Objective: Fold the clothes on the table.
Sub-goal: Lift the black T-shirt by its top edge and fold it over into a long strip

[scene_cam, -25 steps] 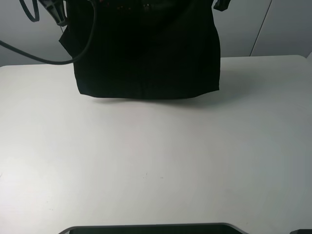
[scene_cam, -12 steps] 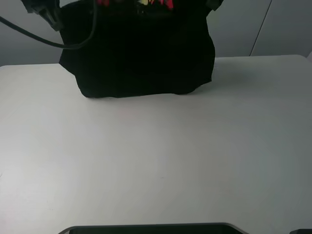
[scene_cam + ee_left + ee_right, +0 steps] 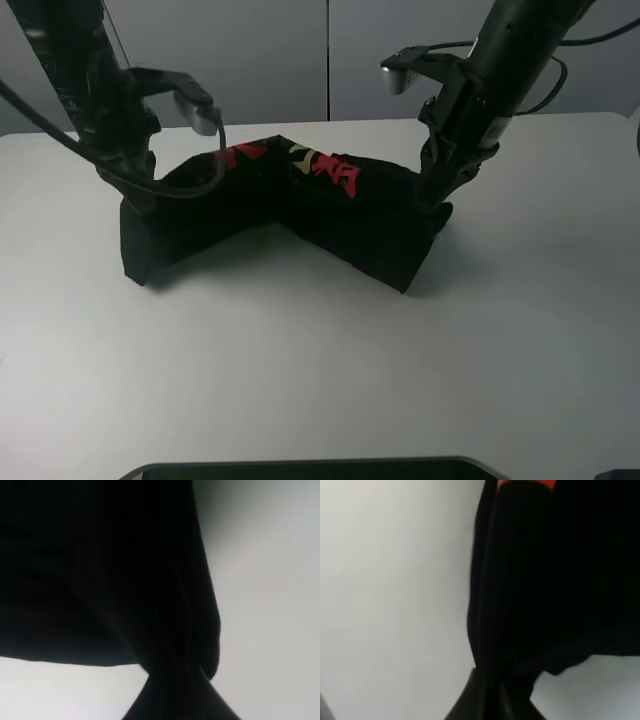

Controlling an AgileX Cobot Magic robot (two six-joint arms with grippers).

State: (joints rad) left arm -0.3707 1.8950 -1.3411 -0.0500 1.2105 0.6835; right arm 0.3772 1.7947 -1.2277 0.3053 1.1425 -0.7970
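Task was early: the shirt (image 3: pixel 330 225) sat at the far middle of the table (image 3: pixel 320 370), strung between 2 grippers and not yet flat, with no finished fold visible. Its lower edge rested on the table and its middle sagged in a V pointing away from the near edge. The print (image 3: pixel 335 172) faced up along the top ridge. The left gripper (image 3: pixel 138 195) had 1 end low by the table and the right gripper (image 3: pixel 437 190) had the other. The jaws were hard to separate from the black cloth, but in both wrist views the fabric gathered to a tight point at the gripper, so each read as pinching the shirt. Probably left to do: lay it flat, smooth it, then make all the folds. Versus 1 s and 0.5 s earlier: the shirt had hung high as a flat curtain at the far edge, top cut off and arms mostly out of view. Now it was lowered onto the table, slack, with both arms in full view.
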